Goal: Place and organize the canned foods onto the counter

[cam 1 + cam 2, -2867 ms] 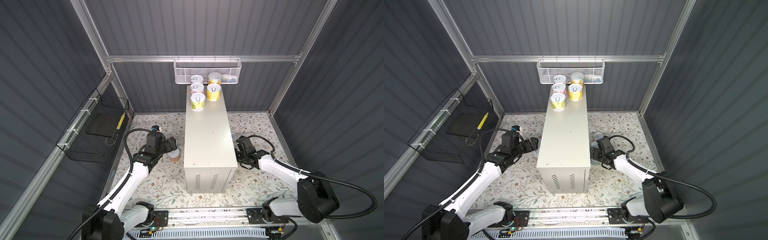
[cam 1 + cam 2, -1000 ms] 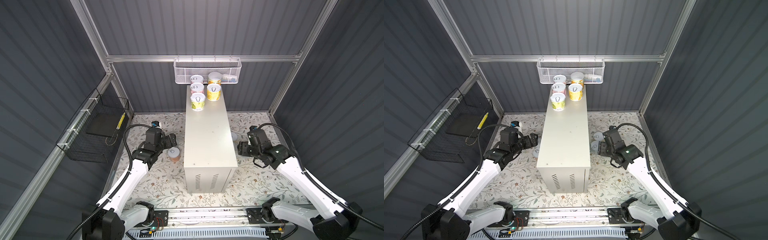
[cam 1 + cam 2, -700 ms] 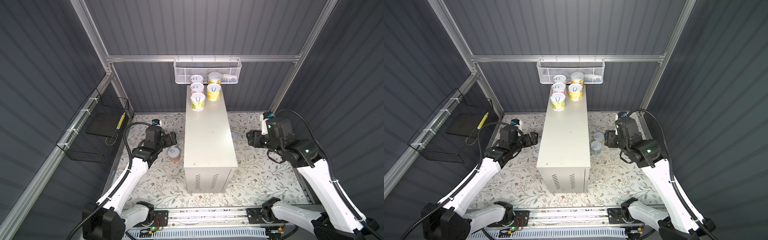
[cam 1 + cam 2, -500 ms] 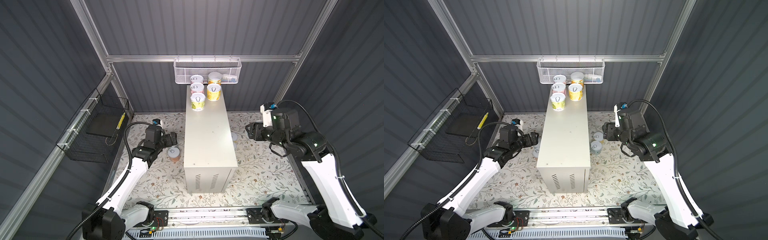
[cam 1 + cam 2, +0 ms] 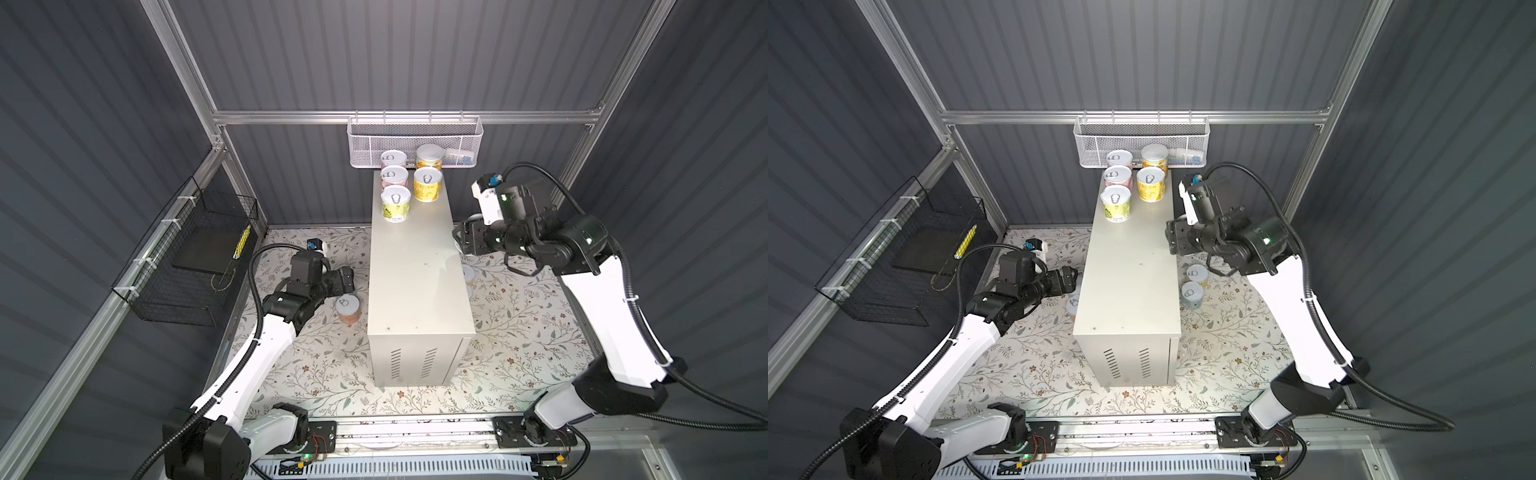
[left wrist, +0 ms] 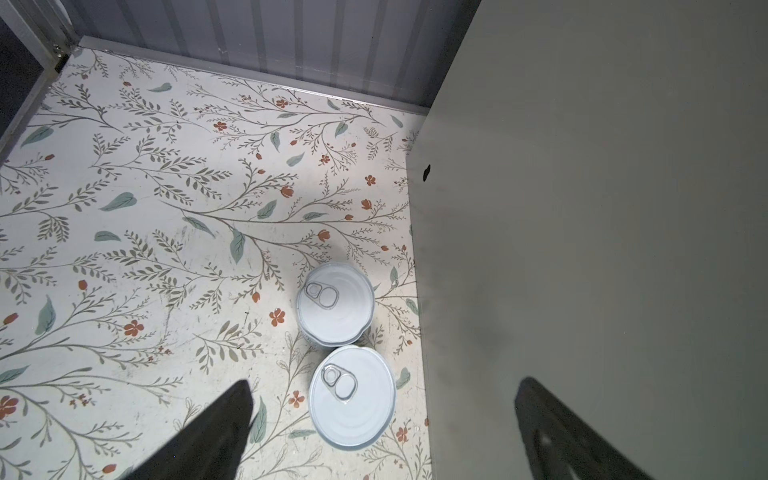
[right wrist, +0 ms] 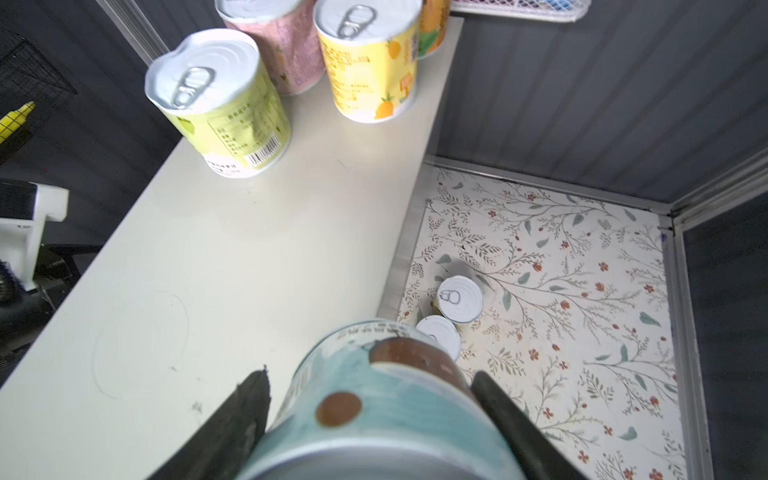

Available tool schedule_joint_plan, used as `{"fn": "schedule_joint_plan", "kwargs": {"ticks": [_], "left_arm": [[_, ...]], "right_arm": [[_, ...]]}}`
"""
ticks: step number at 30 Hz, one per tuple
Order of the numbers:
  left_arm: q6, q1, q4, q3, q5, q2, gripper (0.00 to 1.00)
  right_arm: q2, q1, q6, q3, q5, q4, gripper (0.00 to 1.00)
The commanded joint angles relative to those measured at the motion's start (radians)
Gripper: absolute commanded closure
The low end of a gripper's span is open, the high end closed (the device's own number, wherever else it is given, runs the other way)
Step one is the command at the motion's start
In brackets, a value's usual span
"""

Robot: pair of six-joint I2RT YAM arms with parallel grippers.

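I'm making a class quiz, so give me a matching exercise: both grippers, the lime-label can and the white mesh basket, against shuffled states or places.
1. left gripper
2. right gripper
3. lime-label can
4. white mesh basket

A. hangs on the back rail
B. open, empty
C. stands on the counter
D. shut on a teal can

Pairs: 1-B, 2-D, 3-C, 4-A

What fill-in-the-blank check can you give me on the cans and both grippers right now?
On the counter stand ___ upright cans.
The right gripper holds a pale blue can, while the left gripper holds ___.
Under the left gripper's open fingers, ___ loose cans sit on the floral surface.
Missing words: five; nothing; two.
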Motion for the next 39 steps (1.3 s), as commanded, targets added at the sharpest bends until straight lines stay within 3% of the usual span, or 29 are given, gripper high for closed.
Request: {"fn": "schedule_joint_plan", "kwargs": {"ticks": [1, 11, 21, 31, 39], "left_arm": [[0.014, 0.000, -0.026, 0.036, 0.013, -0.003, 0.00], [0.022, 0.000, -0.031, 0.030, -0.002, -0.007, 0.01], [0.018, 0.000, -0.024, 0.018, -0.011, -0.006, 0.01], [0.015, 0.000, -0.021, 0.015, -0.019, 0.007, 0.01], [0.016, 0.000, -0.015, 0.015, -0.015, 0.013, 0.01]], "right_arm": [[0.076, 0.014, -0.048, 0.130, 0.025, -0.041, 1.00], [0.224, 0.029, -0.055, 0.270, 0.044, -0.038, 1.00], [0.264, 0.032, -0.045, 0.276, 0.004, -0.028, 1.00], [0.319, 0.032, -0.038, 0.320, -0.053, -0.040, 0.53], [0.339, 0.032, -0.042, 0.348, -0.063, -0.027, 0.35]]}}
